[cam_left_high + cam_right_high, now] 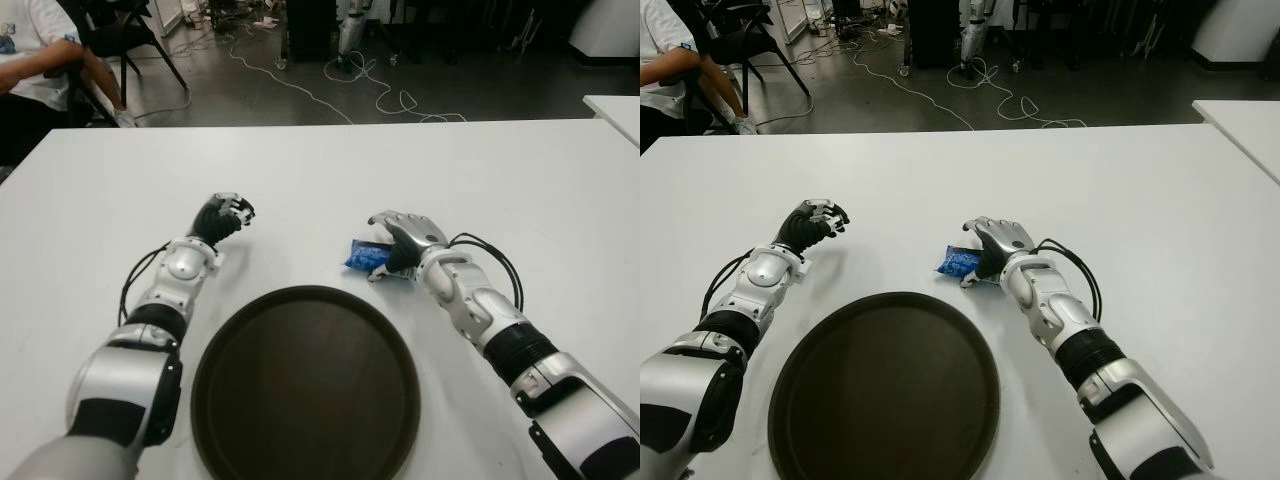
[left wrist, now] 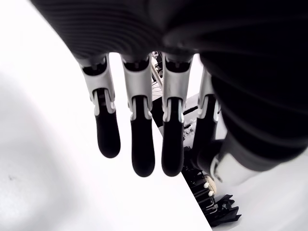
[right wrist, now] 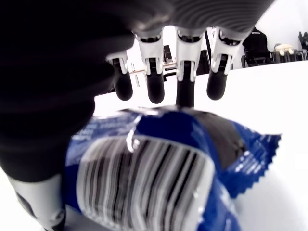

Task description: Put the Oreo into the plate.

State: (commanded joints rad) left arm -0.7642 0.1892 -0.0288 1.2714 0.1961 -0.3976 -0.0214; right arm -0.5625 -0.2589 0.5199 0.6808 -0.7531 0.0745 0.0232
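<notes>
1. The white table (image 1: 330, 170) carries a round dark brown plate (image 1: 300, 385) at the middle of its near edge.
2. The small blue foil Oreo packet (image 1: 362, 255) lies on the table top just beyond the plate's far right rim, outside the plate and apart from it.
3. The right hand (image 1: 403, 243) sits over the right end of the packet. Its wrist view shows the packet (image 3: 159, 163), barcode panel up, directly under the palm, with the four fingers (image 3: 154, 86) extended past it and not curled round it. Whether the thumb presses the wrapper cannot be told; no closed grasp is visible.
4. The left hand (image 1: 222, 216) shows beyond the plate's far left rim, well apart from the packet. Its fingers (image 2: 142, 144) are bent loosely and hold nothing.
5. A seated person's arm (image 1: 95, 70) shows past the far left corner of the table, with cables (image 1: 300, 85) on the floor beyond the far edge.
</notes>
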